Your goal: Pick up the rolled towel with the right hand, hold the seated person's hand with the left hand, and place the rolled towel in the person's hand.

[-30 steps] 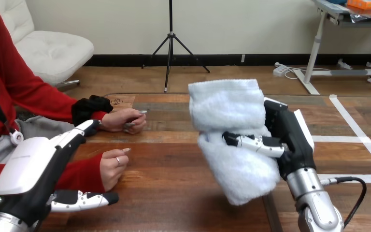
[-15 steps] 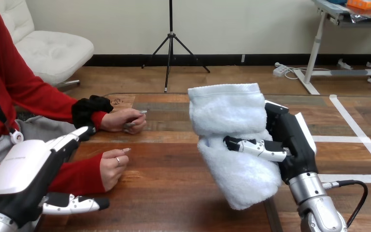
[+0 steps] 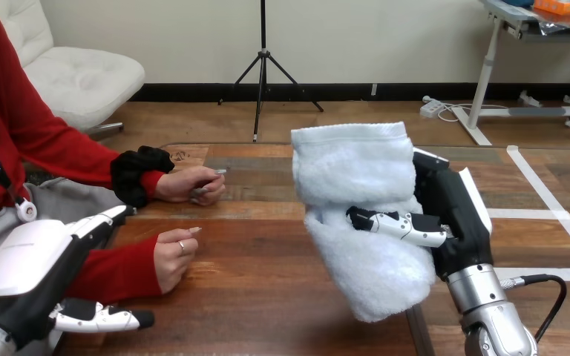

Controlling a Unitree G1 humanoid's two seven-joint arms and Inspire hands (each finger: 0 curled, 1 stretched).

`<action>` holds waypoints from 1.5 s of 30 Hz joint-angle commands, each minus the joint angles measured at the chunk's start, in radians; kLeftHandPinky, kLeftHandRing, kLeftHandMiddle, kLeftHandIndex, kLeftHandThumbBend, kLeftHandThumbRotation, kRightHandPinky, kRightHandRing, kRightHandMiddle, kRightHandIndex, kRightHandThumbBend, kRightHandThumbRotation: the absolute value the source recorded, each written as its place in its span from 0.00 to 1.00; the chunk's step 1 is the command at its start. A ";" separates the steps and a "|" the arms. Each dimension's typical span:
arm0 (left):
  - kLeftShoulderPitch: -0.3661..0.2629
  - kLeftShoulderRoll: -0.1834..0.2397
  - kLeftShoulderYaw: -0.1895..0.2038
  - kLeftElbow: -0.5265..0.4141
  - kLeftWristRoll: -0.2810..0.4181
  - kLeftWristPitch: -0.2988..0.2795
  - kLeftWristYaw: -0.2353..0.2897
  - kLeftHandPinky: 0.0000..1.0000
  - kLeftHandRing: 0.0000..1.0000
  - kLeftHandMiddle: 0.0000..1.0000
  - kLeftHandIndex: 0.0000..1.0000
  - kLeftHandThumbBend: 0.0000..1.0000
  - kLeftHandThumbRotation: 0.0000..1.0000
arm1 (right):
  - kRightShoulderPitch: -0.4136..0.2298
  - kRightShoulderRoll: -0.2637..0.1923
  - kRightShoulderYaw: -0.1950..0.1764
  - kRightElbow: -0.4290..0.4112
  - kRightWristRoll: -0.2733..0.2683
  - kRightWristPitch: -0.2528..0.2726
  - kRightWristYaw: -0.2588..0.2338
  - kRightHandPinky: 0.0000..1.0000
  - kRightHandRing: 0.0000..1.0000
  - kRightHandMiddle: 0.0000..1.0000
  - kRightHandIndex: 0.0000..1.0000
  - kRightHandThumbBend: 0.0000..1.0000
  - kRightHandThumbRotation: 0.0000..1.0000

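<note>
My right hand (image 3: pixel 453 215) is shut on the white rolled towel (image 3: pixel 356 215), holding it upright and lifted off the wooden table (image 3: pixel 267 274), right of centre. My left hand (image 3: pixel 33 271) is low at the bottom left, open, its thumb pointing right under the person's red sleeve, apart from the person's near hand. The person's near hand (image 3: pixel 172 256) rests on the table with fingers loosely curled. Further back, the person's far hand (image 3: pixel 191 183) rests on the table, empty.
White tape lines (image 3: pixel 549 200) cross the table's right part. A cable (image 3: pixel 542 297) runs from my right wrist. Open wood lies between the towel and the person's hands.
My left hand has drawn back down and left, away from the person's hands. My right hand with the towel has shifted slightly right and up.
</note>
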 commanded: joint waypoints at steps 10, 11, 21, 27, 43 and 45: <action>-0.147 0.075 -0.067 0.161 0.057 -0.024 0.066 0.73 0.82 0.86 0.89 1.00 0.44 | 0.047 0.030 0.023 -0.260 0.068 0.076 0.021 0.34 0.37 0.44 0.43 0.78 0.00; -0.156 0.077 -0.072 0.175 0.068 -0.018 0.073 0.73 0.82 0.86 0.89 1.00 0.44 | 0.056 0.031 0.025 -0.279 0.075 0.084 0.026 0.34 0.37 0.43 0.43 0.78 0.00; -0.230 0.093 -0.127 0.303 0.126 -0.010 0.140 0.73 0.83 0.86 0.89 1.00 0.43 | 0.120 0.035 0.048 -0.412 0.107 0.145 0.038 0.34 0.37 0.43 0.42 0.79 0.00; -0.278 0.098 -0.164 0.383 0.150 -0.006 0.177 0.74 0.83 0.86 0.89 1.00 0.45 | 0.145 0.033 0.057 -0.459 0.117 0.150 0.050 0.34 0.37 0.43 0.42 0.79 0.00; -0.377 0.097 -0.255 0.547 0.168 -0.010 0.253 0.74 0.82 0.85 0.88 1.00 0.45 | 0.191 0.025 0.067 -0.546 0.064 0.128 0.015 0.31 0.36 0.42 0.42 0.81 0.00; -0.389 0.097 -0.270 0.563 0.176 -0.006 0.263 0.74 0.81 0.85 0.88 1.00 0.45 | 0.197 0.025 0.069 -0.558 0.062 0.129 0.013 0.31 0.35 0.42 0.41 0.81 0.00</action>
